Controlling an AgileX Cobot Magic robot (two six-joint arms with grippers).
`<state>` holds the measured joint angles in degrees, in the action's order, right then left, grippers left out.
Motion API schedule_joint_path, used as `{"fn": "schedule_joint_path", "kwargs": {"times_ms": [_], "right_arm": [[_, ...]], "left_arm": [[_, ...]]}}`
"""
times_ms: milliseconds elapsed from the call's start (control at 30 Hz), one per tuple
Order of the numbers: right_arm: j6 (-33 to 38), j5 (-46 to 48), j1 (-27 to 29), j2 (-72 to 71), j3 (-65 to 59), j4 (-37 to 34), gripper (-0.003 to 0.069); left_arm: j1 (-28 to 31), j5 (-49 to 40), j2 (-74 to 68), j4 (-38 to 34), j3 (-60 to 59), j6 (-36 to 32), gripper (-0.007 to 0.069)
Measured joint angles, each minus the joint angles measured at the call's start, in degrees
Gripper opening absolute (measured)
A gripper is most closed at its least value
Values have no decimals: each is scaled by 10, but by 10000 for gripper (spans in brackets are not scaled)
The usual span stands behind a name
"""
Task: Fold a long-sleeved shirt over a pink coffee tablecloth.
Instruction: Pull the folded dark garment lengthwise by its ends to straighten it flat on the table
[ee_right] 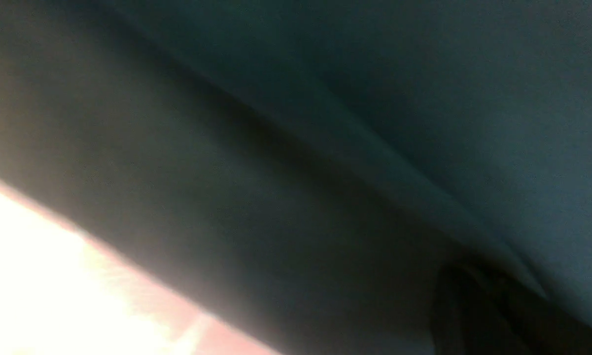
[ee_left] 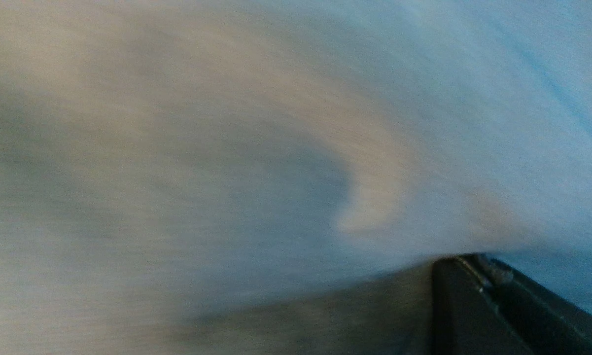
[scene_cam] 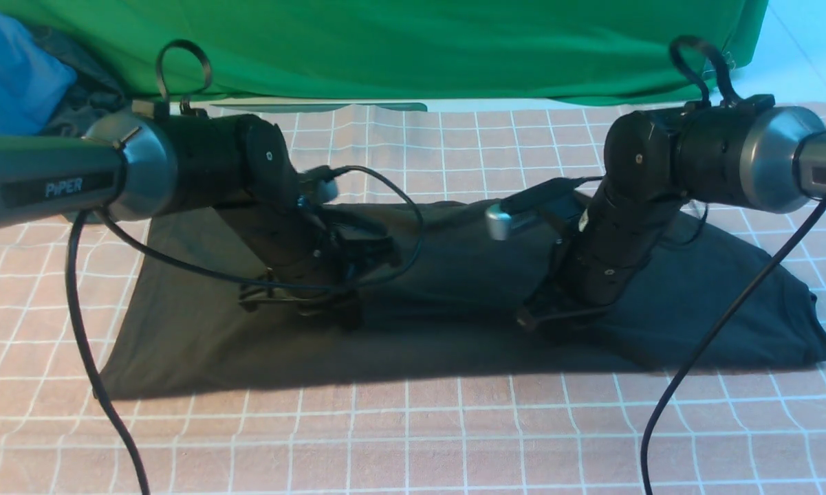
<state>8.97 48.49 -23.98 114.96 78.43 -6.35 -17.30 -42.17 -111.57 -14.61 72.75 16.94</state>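
Shirt first: the long-sleeved shirt (scene_cam: pixel 468 289) lies as a long dark band across the middle of the pink coffee tablecloth (scene_cam: pixel 413 426) (only plain black fabric faces you). Your left gripper (scene_cam: pixel 316 306) is down on the band's left half and your right gripper (scene_cam: pixel 547 316) on its right half, with both tips low against the fabric. Both pairs of jaws are pressed together. You cannot tell whether any cloth is caught between them, because the dark fingers merge with the dark shirt. Your left wrist view gives only blurred pale fabric and one black finger (ee_left: pixel 478 310) at the frame's edge. Past the tablecloth's far edge sits a green cloth (scene_cam: pixel 413 48), with a blue garment (scene_cam: pixel 14 69) at the far left.
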Motion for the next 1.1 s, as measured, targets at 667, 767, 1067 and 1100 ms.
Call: {"fn": "schedule_joint_path", "kwargs": {"times_ms": [667, 767, 1067, 1100], "right_arm": [[-43, 39, 168, -97, 5, 84, 36], [-43, 43, 187, -98, 5, 77, 36], [-43, 55, 278, -92, 5, 47, 354], [-43, 55, 279, -92, 5, 46, 371]], "left_arm": [[55, -85, 77, 50, 0, -17, 14], [55, -74, 95, 48, 0, -19, 14], [55, -101, 98, 45, 0, -40, 14], [55, -101, 99, 45, 0, -40, 14]]}}
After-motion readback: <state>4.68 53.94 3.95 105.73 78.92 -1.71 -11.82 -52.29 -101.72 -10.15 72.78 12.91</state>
